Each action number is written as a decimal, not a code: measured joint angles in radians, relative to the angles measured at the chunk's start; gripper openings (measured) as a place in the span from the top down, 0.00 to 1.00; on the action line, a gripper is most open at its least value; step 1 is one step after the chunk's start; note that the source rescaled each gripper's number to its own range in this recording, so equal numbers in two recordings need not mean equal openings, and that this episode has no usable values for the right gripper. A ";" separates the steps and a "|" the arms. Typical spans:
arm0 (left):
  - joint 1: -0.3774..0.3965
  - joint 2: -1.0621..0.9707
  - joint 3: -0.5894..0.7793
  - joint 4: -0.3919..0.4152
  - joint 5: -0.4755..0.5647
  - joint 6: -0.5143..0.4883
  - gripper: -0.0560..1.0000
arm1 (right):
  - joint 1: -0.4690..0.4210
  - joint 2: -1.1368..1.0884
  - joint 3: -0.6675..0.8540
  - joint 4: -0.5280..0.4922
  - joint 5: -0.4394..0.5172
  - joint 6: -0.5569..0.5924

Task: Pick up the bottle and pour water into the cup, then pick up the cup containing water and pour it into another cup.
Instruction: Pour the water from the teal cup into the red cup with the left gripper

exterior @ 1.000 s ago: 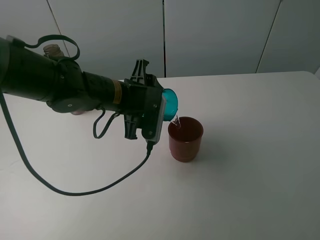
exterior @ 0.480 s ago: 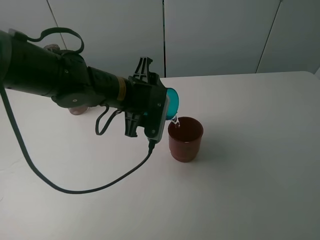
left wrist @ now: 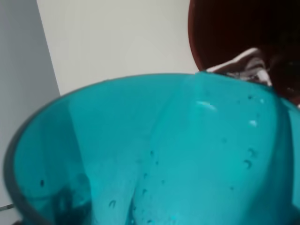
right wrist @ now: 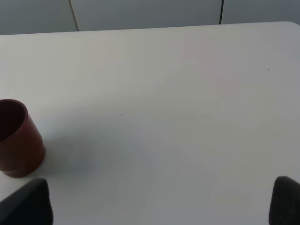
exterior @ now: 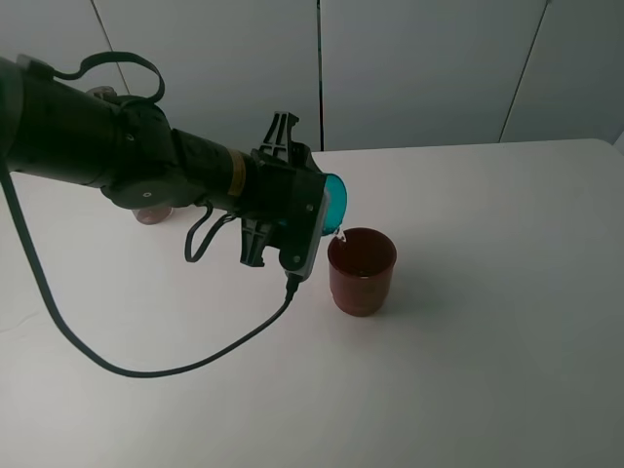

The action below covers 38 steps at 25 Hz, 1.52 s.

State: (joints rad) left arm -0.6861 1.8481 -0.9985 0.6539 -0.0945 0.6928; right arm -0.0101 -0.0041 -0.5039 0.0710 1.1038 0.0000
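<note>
My left gripper (exterior: 325, 205) is shut on the teal cup (exterior: 335, 199), which it holds tipped on its side over the rim of the dark red cup (exterior: 362, 270). A thin trickle of water (exterior: 341, 234) falls from the teal rim into the red cup. The teal cup (left wrist: 154, 154) fills the left wrist view, with the red cup (left wrist: 234, 33) and the water stream (left wrist: 243, 65) beyond its lip. The bottle (exterior: 151, 214) stands at the back left, mostly hidden behind the left arm. My right gripper (right wrist: 154, 206) is open over bare table; its fingertips (right wrist: 26, 201) show at the frame's corners.
A black cable (exterior: 146, 370) loops from the left wrist over the white table (exterior: 487, 341). Grey wall panels stand behind the table's far edge. The red cup (right wrist: 16, 138) is the only object near my right gripper.
The left arm stayed in place, keeping the teal cup tipped over the red cup. The water stream has thinned to a trickle.
</note>
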 joint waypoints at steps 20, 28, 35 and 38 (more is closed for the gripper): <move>-0.052 0.000 -0.064 0.002 0.129 0.039 0.88 | 0.000 0.000 0.000 0.000 0.000 0.000; -0.066 0.000 -0.071 0.043 0.158 0.044 0.88 | 0.000 0.000 0.000 0.000 0.000 0.000; -0.066 0.000 -0.071 0.075 0.162 0.044 0.88 | 0.000 0.000 0.000 0.000 0.000 0.000; -0.066 0.000 -0.073 0.088 0.170 0.044 0.88 | 0.000 0.000 0.000 0.000 0.000 0.000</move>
State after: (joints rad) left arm -0.7522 1.8481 -1.0712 0.7421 0.0757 0.7365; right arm -0.0101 -0.0041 -0.5039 0.0710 1.1038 0.0000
